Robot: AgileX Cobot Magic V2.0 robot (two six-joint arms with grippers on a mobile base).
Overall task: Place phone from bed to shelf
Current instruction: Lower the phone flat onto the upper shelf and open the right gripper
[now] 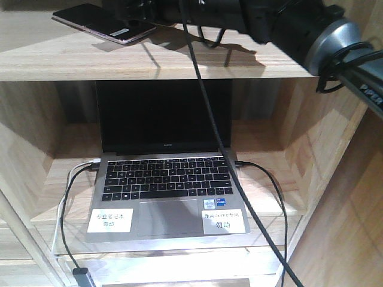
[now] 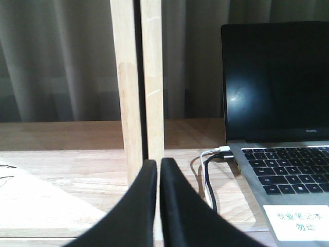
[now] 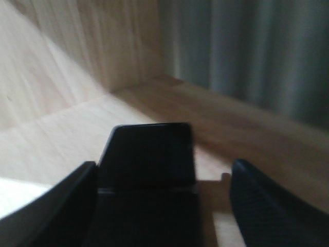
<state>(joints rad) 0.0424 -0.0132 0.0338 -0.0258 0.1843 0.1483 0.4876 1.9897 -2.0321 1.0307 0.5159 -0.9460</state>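
1. The phone [image 1: 105, 23] lies flat on the top board of the shelf [image 1: 149, 63], near the left end in the front view. It is black and shiny with a pinkish rim.
2. In the right wrist view the phone [image 3: 146, 154] lies on the pale wood between the two dark fingers [image 3: 267, 206] of the right pincer [image 3: 164, 200].
3. The right pincer is spread wide. The finger on one side is just beside the phone; the other is well apart from it. That picture is blurry, so I cannot tell if the near finger touches the phone.
4. The left pincer [image 2: 158, 170] is closed tight with nothing in it. Its two black fingers [image 2: 139, 206] touch at the tips.
5. It sits low, in front of an upright wooden post [image 2: 138, 82] of the shelf.
6. A grey laptop [image 1: 167, 179] stands open in the space under the phone. Its screen is dark.
7. Two white stickers [image 1: 109, 221] are on the laptop.
8. Cables [image 1: 66, 215] plug into both sides of the laptop.
9. A grey curtain [image 2: 56, 56] hangs behind the shelf.
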